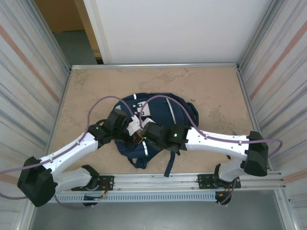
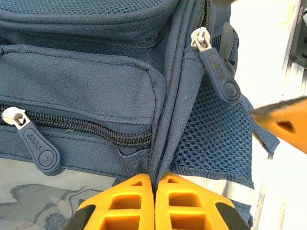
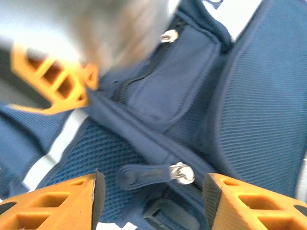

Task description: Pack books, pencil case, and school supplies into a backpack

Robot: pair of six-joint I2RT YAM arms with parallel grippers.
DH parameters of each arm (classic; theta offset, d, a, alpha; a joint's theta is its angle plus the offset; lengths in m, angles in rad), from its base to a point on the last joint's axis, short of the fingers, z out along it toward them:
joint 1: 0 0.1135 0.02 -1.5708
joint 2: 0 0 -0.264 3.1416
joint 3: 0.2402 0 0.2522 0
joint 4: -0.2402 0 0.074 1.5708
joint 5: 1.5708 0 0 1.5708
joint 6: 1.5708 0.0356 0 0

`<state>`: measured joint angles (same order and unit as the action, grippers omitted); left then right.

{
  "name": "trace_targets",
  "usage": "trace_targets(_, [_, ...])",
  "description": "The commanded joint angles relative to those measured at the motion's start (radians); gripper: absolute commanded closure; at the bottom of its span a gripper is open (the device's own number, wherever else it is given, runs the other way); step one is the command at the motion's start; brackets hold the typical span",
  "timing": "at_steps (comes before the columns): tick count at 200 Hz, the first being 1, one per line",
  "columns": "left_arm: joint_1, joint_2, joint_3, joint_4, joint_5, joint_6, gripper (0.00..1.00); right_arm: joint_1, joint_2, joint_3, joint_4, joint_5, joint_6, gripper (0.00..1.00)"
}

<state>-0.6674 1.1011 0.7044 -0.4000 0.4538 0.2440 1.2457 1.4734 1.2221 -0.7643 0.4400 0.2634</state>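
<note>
A large navy-blue fabric backpack [image 1: 184, 112] lies in the middle of a tan, mottled tabletop [image 1: 211, 91], its dark straps [image 1: 170, 165] trailing towards a ribbed aluminium rail [image 1: 192, 179] at the near edge. Both white arms lean in over its near-left part, and their looping purple cables [image 1: 96, 108] cross above the bag. Corrugated pale metal walls [image 1: 29, 72] close in both sides, and a plain white panel [image 1: 177, 28] stands at the back.

In the left wrist view the left gripper [image 2: 154, 201] has its orange ribbed fingers pressed together on a raised seam of the backpack's coarse woven cloth. Just above lie a zipped front pocket [image 2: 81, 86], a rounded dark-blue rubber zipper pull [image 2: 220, 76] with a silver slider, and an open-weave mesh side pocket [image 2: 216, 139] edged by a white reflective stripe [image 2: 225, 184].

The right gripper [image 3: 151, 201] stands with its fingers well apart over the same mesh. A second rubber zipper pull [image 3: 144, 175] lies flat between them, touching neither finger. The upper part of that view is blurred.
</note>
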Motion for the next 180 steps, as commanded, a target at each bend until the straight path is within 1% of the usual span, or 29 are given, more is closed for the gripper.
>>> trace_targets(1, [0.002, -0.038, 0.038, 0.068, 0.094, -0.008, 1.0, 0.01, 0.092, 0.074, -0.178, 0.134, 0.072, 0.54])
trace_targets(30, [0.015, -0.034, 0.036, 0.068, 0.089, -0.001, 1.0, 0.032, 0.109, 0.113, -0.242, 0.165, 0.103, 0.74])
trace_targets(41, [0.02, -0.029, 0.044, 0.059, 0.097, -0.002, 1.0, 0.031, 0.094, 0.107, -0.24, 0.149, 0.125, 0.76])
trace_targets(48, [0.021, -0.029, 0.048, 0.055, 0.1, -0.001, 1.0, 0.028, 0.083, 0.103, -0.231, 0.13, 0.135, 0.74])
trace_targets(50, [0.022, -0.029, 0.049, 0.055, 0.1, -0.001, 1.0, 0.028, 0.079, 0.102, -0.229, 0.121, 0.136, 0.71])
trace_targets(55, [0.022, -0.03, 0.049, 0.055, 0.101, -0.002, 1.0, 0.025, 0.07, 0.096, -0.219, 0.097, 0.138, 0.65])
trace_targets(61, [0.021, -0.029, 0.048, 0.057, 0.105, 0.001, 1.0, 0.023, 0.059, 0.094, -0.202, 0.044, 0.129, 0.53])
trace_targets(66, [0.022, -0.029, 0.047, 0.06, 0.108, 0.003, 1.0, 0.023, 0.052, 0.086, -0.183, 0.003, 0.119, 0.48])
trace_targets(73, [0.025, -0.03, 0.046, 0.064, 0.114, 0.004, 1.0, 0.026, 0.042, 0.071, -0.149, -0.054, 0.102, 0.44])
trace_targets(90, [0.033, -0.029, 0.051, 0.069, 0.144, -0.004, 1.0, 0.024, 0.014, 0.005, -0.05, -0.161, 0.051, 0.4])
trace_targets(98, [0.033, -0.033, 0.056, 0.064, 0.158, -0.013, 1.0, 0.018, 0.006, -0.021, -0.022, -0.159, 0.038, 0.38])
trace_targets(103, [0.033, -0.037, 0.061, 0.063, 0.17, -0.015, 1.0, 0.009, 0.003, -0.032, -0.017, -0.143, 0.037, 0.33])
trace_targets(122, [0.034, -0.057, 0.065, 0.074, 0.197, -0.022, 1.0, -0.036, 0.007, -0.039, -0.045, -0.088, 0.027, 0.33])
trace_targets(131, [0.034, -0.062, 0.067, 0.076, 0.206, -0.022, 1.0, -0.043, 0.013, -0.032, -0.062, -0.05, 0.021, 0.33])
trace_targets(150, [0.034, -0.06, 0.082, 0.062, 0.233, -0.032, 1.0, -0.038, 0.032, -0.014, -0.082, -0.004, 0.005, 0.33])
trace_targets(180, [0.034, -0.057, 0.082, 0.073, 0.253, -0.04, 1.0, 0.001, 0.062, 0.016, -0.104, -0.001, -0.007, 0.35])
